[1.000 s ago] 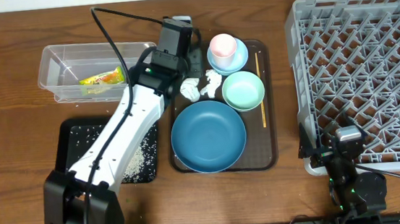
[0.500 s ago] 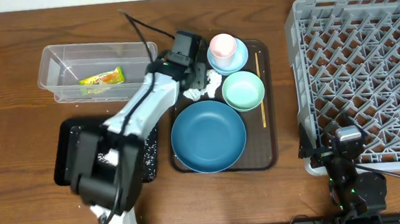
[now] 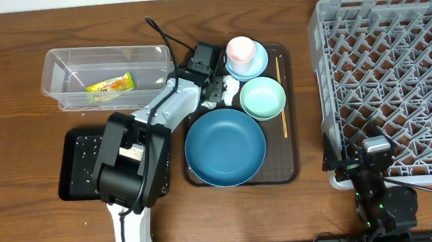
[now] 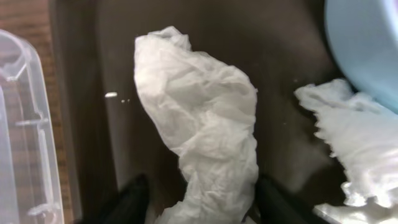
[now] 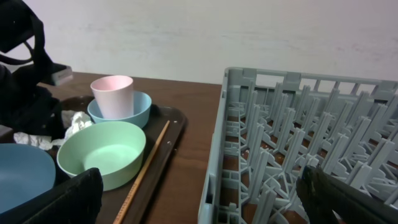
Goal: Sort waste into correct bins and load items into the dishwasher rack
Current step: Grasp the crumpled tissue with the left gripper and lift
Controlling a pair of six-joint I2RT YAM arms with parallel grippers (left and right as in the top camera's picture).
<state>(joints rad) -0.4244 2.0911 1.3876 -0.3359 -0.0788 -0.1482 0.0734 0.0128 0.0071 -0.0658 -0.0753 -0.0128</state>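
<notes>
L end effector [image 4: 203,198] is seen low over the dark-brown serving tray [image 3: 280,158], its fingers part-spread astride a crumpled white tissue [image 4: 199,112]. A gap is visible on one side, so no firm pinch is shown. The tissue lies on the tray's far-left part, near the clear tub [image 4: 25,124], w/ a second tissue wad [image 4: 348,143] close by on the same tray. R end effector [image 5: 199,190] is spread wide & empty, held at the near edge of the dishwasher rack [image 3: 401,81].

Handling, as judged: the tissue is v. light, soft & crushable. No breakage risk is posed, but it will squash, & may slip out if only a loose fold is caught. It is best taken across the thick lower bulk, where the fingers stand, not by the thin upper flap. Little force is needed. Being so light, it could cling to a finger on release, so a wide opening over the bin would be wanted. The snack wrapper [image 3: 109,85] is seen inside the clear tub; which bin suits tissue cannot be settled from these views
</notes>
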